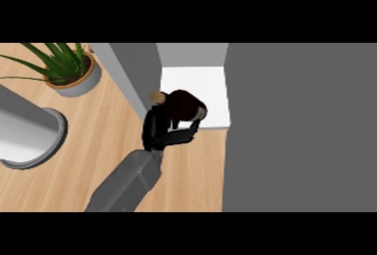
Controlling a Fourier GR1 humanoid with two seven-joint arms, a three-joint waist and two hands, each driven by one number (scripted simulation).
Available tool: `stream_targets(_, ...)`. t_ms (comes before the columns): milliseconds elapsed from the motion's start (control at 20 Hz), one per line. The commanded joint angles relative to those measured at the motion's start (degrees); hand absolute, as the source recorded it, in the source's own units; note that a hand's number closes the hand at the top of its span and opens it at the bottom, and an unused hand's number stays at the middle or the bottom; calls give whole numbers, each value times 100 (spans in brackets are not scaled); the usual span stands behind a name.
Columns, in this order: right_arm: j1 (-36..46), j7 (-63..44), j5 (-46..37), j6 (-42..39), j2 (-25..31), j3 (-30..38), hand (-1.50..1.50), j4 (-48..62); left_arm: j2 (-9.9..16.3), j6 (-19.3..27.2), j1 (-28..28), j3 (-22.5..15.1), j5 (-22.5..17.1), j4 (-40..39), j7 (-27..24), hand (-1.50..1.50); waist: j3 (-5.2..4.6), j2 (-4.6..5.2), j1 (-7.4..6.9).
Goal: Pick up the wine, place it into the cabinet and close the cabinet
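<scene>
Wine, a dark brown glass bottle with a tan cork-like top showing at its left, is sitting inside a black hand right at the front edge of the white cabinet floor. I am seeing only one grey forearm, coming up from the lower edge. From this view I am not sure which arm it is; I am taking it as the left one, and I am seeing no other hand. Its fingers are curling round the bottle's body, so I am judging the hand to be grasping the wine.

I am expecting the bottle to handle as a heavy, stiff and rather slippery thing, and fragile if it is knocking against the grey cabinet wall. The round middle of the body is the best place to hold, and the hand seems to be wrapping just there.

I am looking almost straight down on the bottle, so its long axis is appearing short. It seems tilted, with the top leaning toward the left wall, but I cannot tell how much.

A large grey panel, probably the open cabinet door, is filling the right side. On the wooden tabletop a potted green plant and a grey metal cylinder are standing well apart from the hand.
</scene>
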State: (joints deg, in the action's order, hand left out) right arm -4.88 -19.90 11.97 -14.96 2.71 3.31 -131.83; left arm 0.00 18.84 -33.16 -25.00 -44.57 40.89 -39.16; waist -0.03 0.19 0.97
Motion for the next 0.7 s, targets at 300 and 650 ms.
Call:
stream_targets(300,-270,744,-162,-280,-159,-85,-150,512,0,-503,-839,-150,-687,-1124,-283,150,2,9,28)
stream_targets(650,-249,234,104,-119,-92,-8,-150,82,0,-501,-1309,-190,-1194,-1412,-271,150,0,10,56)
